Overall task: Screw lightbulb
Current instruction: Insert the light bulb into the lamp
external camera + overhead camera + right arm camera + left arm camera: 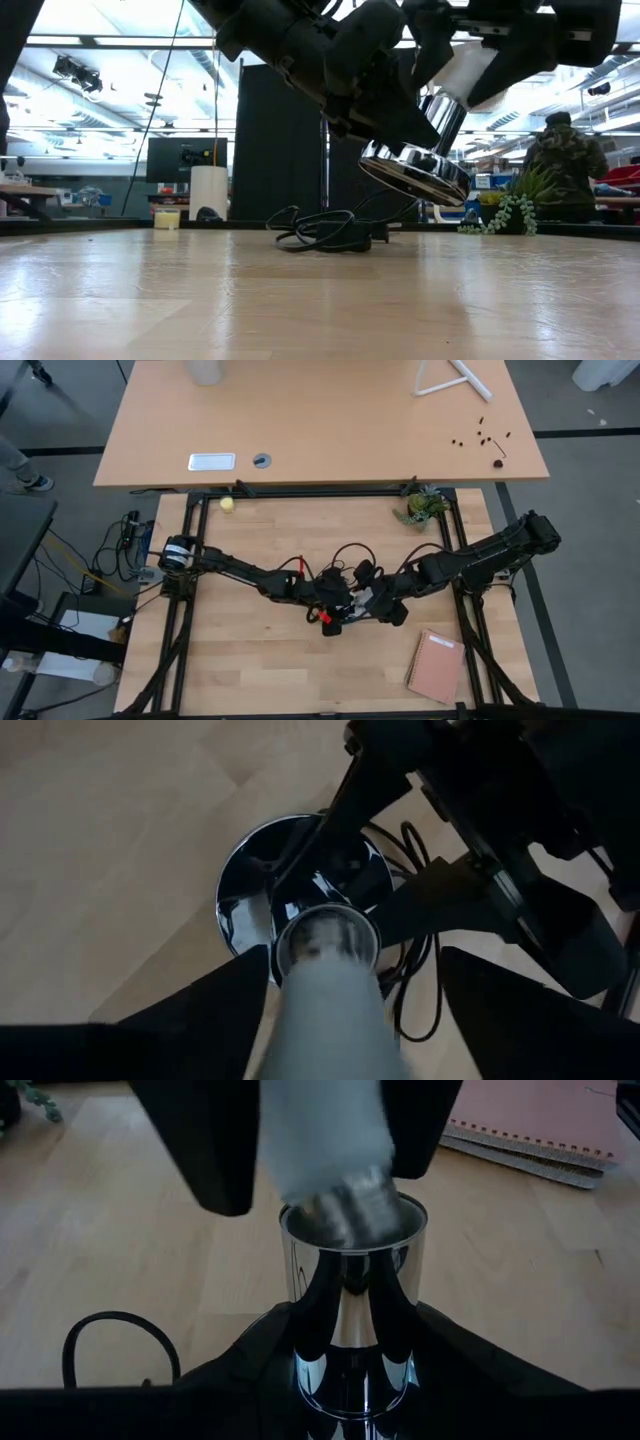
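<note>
Pale wood planks make up the desk [250, 670], with a pink notebook [436, 666] lying near its right front corner and a small potted plant [422, 507] at the back edge. Both my arms meet near the middle. My left end effector [350, 1350] is clenched around the chrome socket [352, 1280], holding it lifted and tilted off the desk, its black cord [325, 232] trailing down in a loose coil. My right end effector [330, 1010] is grasping the lightbulb [335, 1010] by its frosted glass, and the screw base sits right at the mouth of the socket, apparently just entering it.

My worry is cross-threading: bulb and socket are each held in mid-air, so a small angular mismatch between my two wrists could jam the threads. The frosted glass is smooth and tapered, so it may slip in the fingers as I twist. The polished, mirror-like socket could rotate in the left grip under torque. Squeezing harder risks cracking thin glass. I cannot tell how many threads have caught. A person [562, 165] stands in the room beyond, well clear.
</note>
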